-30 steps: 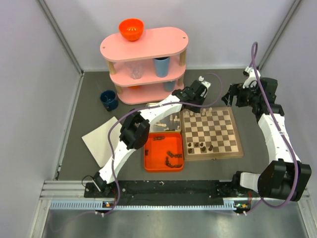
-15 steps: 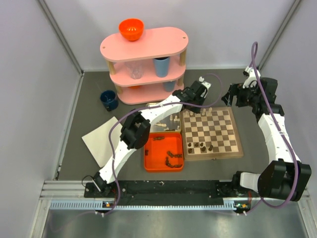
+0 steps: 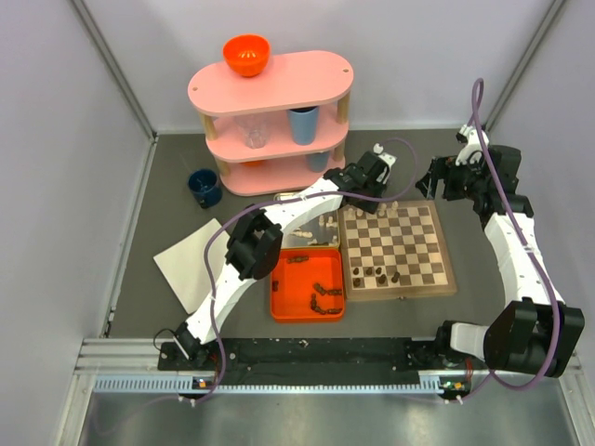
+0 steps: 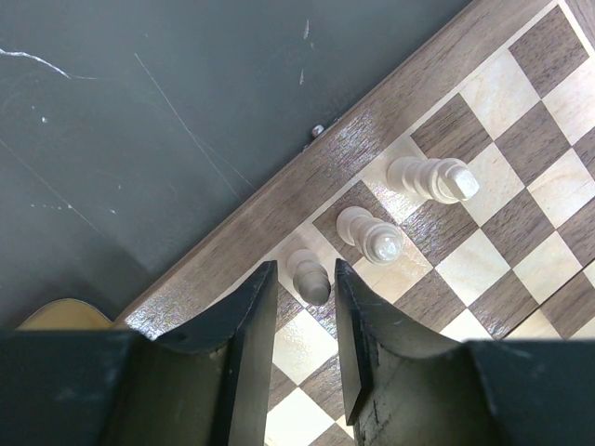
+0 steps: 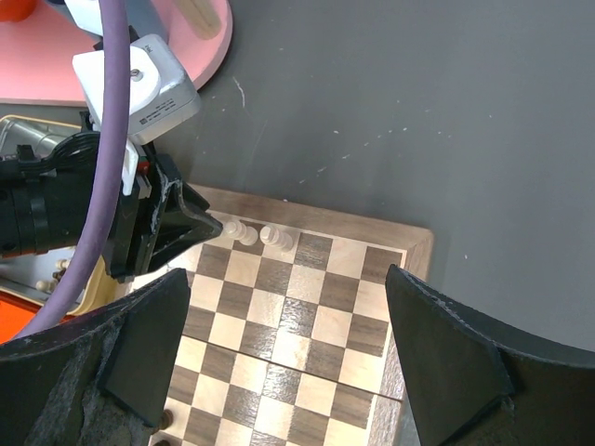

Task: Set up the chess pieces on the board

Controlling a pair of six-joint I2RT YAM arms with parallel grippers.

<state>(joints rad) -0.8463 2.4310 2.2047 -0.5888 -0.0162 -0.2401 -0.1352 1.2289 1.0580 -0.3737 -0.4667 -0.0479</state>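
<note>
Dark chess pieces [image 3: 323, 290] in orange tray [image 3: 286, 305]

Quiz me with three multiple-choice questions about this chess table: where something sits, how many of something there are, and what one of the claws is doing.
1. Where is the orange tray?
A) left of the board
B) on top of the board
C) right of the board

2. How many cream pieces show in the left wrist view?
A) one
B) three
C) six

3. The right gripper is:
A) shut on a cream piece
B) shut tight, empty
C) open and empty

Answers: 1 A, the top view shows it to the board's left; 2 B, three stand along the board's edge; 3 C, its fingers are spread wide with nothing between.
</note>
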